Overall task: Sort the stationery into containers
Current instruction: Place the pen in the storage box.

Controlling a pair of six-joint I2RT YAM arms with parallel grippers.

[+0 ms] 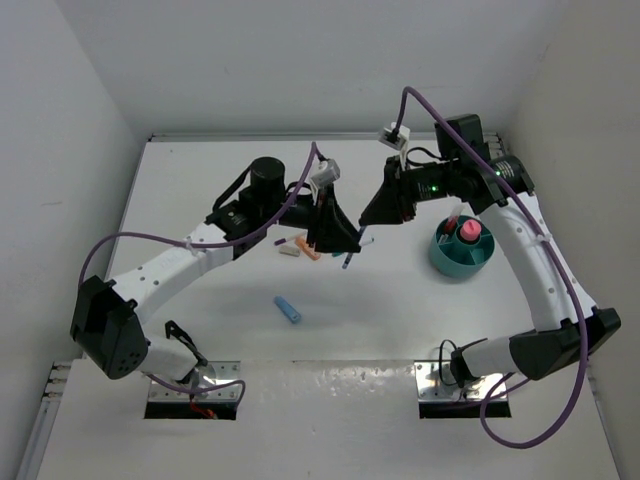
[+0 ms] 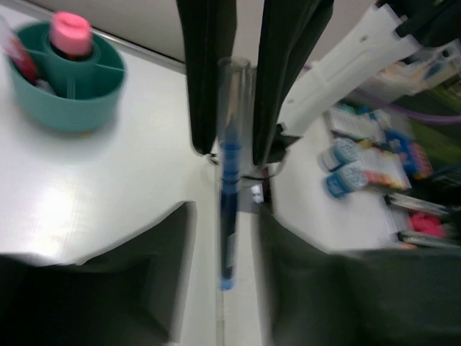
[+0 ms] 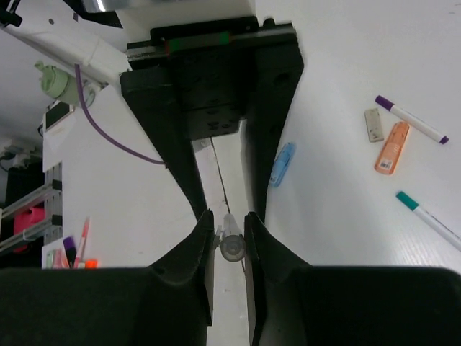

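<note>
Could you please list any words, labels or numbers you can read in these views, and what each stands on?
No text is legible in any view.
On the orange stick: a white label, print too small to read.
On the beige eraser: dark marks, unreadable.
On the packets in the background: coloured print, blurred.
On the blue pen: no print seen.

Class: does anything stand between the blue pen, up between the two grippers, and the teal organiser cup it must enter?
Nothing visible does. In the top view only bare table lies between the blue pen and the teal organiser cup. A pink marker fills its centre; some compartments look open.
</note>
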